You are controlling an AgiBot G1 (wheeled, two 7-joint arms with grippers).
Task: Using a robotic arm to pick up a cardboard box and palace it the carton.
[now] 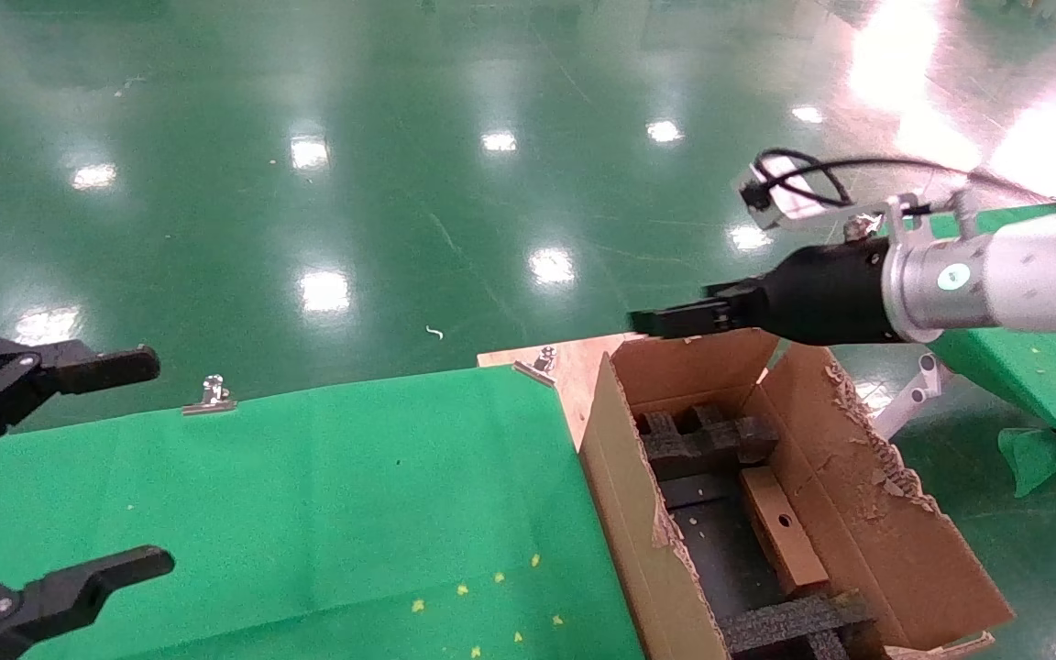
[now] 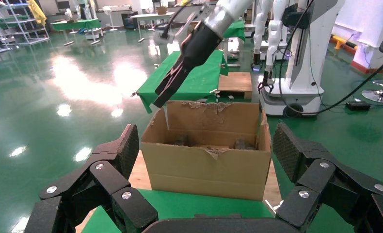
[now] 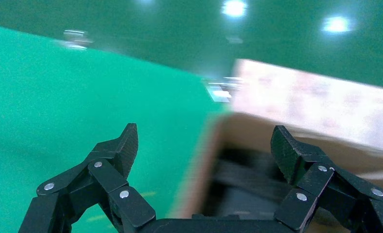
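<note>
The carton (image 1: pixel 615 477) stands open at the right end of the green table, with torn flaps and black foam blocks (image 1: pixel 707 440) inside. The small cardboard box (image 1: pixel 783 530), with a round hole in its face, lies inside the carton between the foam blocks. My right gripper (image 1: pixel 670 321) hangs over the carton's far end, above the rim, open and empty; the right wrist view (image 3: pixel 206 145) shows the carton's edge blurred beneath it. My left gripper (image 1: pixel 157 463) is open and empty over the table's left end. From the left wrist view (image 2: pixel 206 145) the carton (image 2: pixel 209 167) is ahead, the right arm (image 2: pixel 194 46) above it.
A green cloth (image 1: pixel 354 495) covers the table, held by metal clips (image 1: pixel 212 394) on its far edge. A bare wooden corner (image 1: pixel 574 367) shows behind the carton. A second green table (image 1: pixel 1041 367) stands to the right. Other robots (image 2: pixel 301 58) stand beyond on the glossy green floor.
</note>
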